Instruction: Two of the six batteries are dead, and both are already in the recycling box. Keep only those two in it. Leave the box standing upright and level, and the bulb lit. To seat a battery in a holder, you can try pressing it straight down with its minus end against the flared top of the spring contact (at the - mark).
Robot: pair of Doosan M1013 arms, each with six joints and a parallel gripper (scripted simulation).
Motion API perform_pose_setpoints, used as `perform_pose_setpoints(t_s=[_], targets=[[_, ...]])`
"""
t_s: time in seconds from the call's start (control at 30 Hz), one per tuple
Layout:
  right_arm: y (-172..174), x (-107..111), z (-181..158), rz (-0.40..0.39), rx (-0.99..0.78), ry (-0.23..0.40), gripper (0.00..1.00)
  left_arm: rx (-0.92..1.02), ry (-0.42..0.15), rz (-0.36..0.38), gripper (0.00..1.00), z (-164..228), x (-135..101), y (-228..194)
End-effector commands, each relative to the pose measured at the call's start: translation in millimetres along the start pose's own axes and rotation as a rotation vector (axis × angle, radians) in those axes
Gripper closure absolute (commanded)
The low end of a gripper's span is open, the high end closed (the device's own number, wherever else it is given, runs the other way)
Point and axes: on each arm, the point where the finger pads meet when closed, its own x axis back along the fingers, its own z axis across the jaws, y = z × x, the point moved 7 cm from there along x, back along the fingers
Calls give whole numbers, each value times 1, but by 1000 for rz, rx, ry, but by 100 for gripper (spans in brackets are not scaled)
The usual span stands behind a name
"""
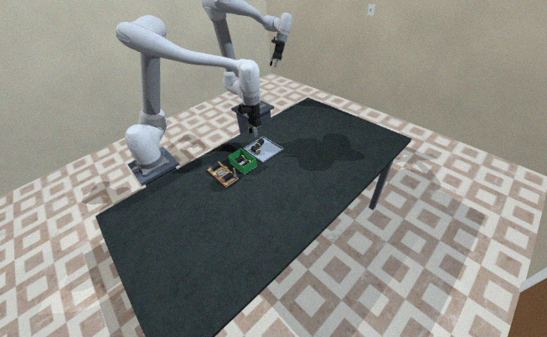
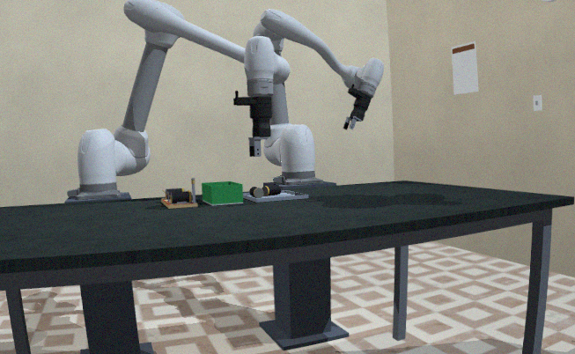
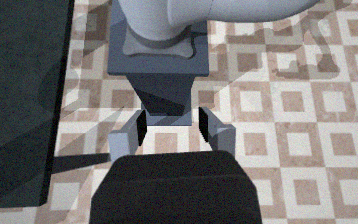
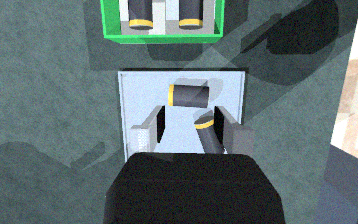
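My right gripper [image 1: 253,133] [image 2: 254,155] [image 4: 189,117] is open and empty, pointing down high above the pale tray [image 1: 273,152] [image 4: 140,95]. One battery [image 4: 191,96] lies crosswise in the tray, ahead of the fingers. A second battery [image 4: 209,136] lies slanted, under the right-hand finger in the right wrist view. The green box [image 1: 249,168] [image 2: 222,194] [image 4: 163,39] stands upright with two batteries inside. The wooden holder board [image 2: 180,205] [image 1: 234,172] carries two batteries and an upright post [image 2: 193,190]; whether a bulb is lit cannot be told. My left gripper [image 1: 274,64] [image 2: 349,125] [image 3: 172,119] is open and empty, raised off the table.
The holder board, box and tray stand in a row near the table's robot-side edge, with the box in the middle. The dark table [image 1: 208,235] [image 2: 118,233] [image 3: 16,100] extends past them. The left wrist view shows tiled floor and an arm pedestal [image 3: 158,90].
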Motion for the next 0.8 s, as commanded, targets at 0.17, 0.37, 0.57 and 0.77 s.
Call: perform_pose_setpoints(t_s=[0.17, 0.37, 0.57, 0.77], targets=[[0, 1, 0, -2, 5, -1, 10, 0, 0, -1, 0, 0, 0, 0], [0, 1, 0, -1, 73, -1, 10, 0, 0, -1, 0, 0, 0, 0], [0, 1, 0, -1, 244, -1, 10, 0, 0, -1, 0, 0, 0, 0], [0, 1, 0, -1, 412, -1, 10, 0, 0, -1, 0, 0, 0, 0]])
